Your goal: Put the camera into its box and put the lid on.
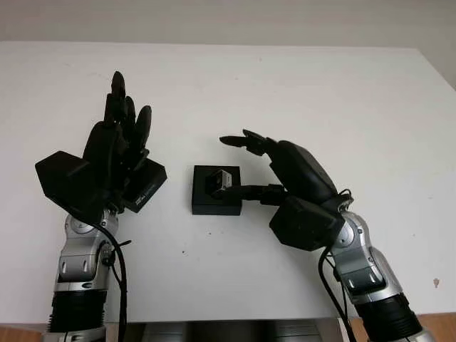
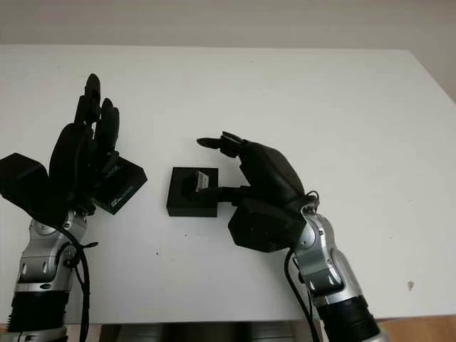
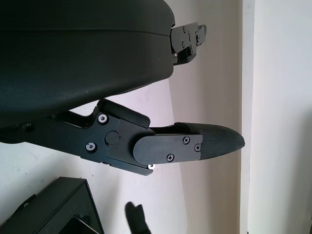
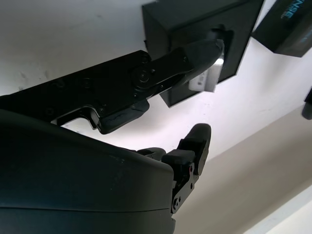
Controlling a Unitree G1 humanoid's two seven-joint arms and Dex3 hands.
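Head views, table: a white table (image 1: 299, 92) carried everything.
Head views, box: the black box (image 1: 216, 191) sat near the middle of the table, between the two arms, with its top uncovered.
Head views, camera: the small camera (image 1: 223, 181) sat in the box's recess, slightly tilted, its pale face showing.
Head views, lid: the black lid (image 1: 146, 184) lay on the table to the left of the box, apart from it, partly hidden under the left hand.
Head views, left hand: the left hand (image 1: 117, 146) was over the lid with its fingers pointing away from the robot; it was open, and I could not tell whether it touched the lid.
Head views, right hand: the right hand (image 1: 285, 167) was just right of the box, open and gripping nothing, with one finger (image 1: 256, 191) reaching to the camera and the other fingers arched above the box's far edge.
Left wrist view, left hand: one finger (image 3: 195, 144) reached straight out over the white table with nothing in it; a corner of the box (image 3: 58, 207) showed beside it.
Right wrist view, right hand: the tip of the upper finger lay against the camera (image 4: 209, 80) in the box (image 4: 195, 29); the lower fingers stood free of it, and the lid (image 4: 287, 24) lay beyond the box.
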